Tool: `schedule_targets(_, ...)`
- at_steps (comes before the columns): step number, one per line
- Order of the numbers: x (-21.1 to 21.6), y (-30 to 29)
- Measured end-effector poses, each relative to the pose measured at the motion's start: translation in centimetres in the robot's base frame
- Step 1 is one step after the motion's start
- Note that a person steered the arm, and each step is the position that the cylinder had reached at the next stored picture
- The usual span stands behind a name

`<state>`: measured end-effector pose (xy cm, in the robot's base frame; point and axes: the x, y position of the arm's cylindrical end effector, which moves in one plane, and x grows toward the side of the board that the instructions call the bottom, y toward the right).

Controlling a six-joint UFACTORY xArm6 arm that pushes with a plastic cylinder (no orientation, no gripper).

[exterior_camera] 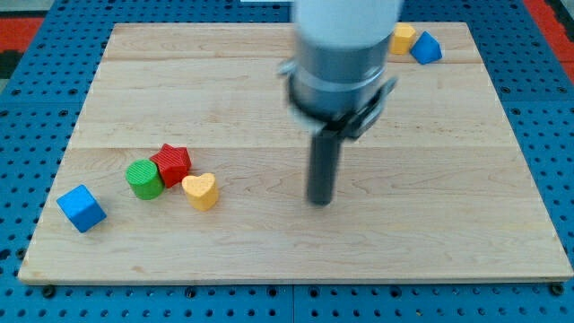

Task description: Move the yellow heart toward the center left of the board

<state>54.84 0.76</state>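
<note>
While the yellow heart [201, 190] lies in the lower left part of the board [448, 224], touching or all but touching the red star [172, 163] with the green cylinder [143, 178] just beside it, my tip [320, 203] stands well apart to the view's right, near the middle; there is no claw on this rod, so nothing is clenched or grasped; the step in hand looks like the approach, no contact made yet; the next move calls for getting below and right of the heart, then pushing it up and leftward; the star and cylinder crowd that path, so the line must be chosen with care.
</note>
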Motion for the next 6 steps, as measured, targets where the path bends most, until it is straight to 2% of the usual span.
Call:
schedule_targets(1, 5.0, -9.2)
schedule_targets(2, 1.4, -12.0)
schedule_targets(3, -3.5, -10.7)
schedule_targets(4, -5.5, -10.7)
schedule_targets(6, -13.8, -9.3)
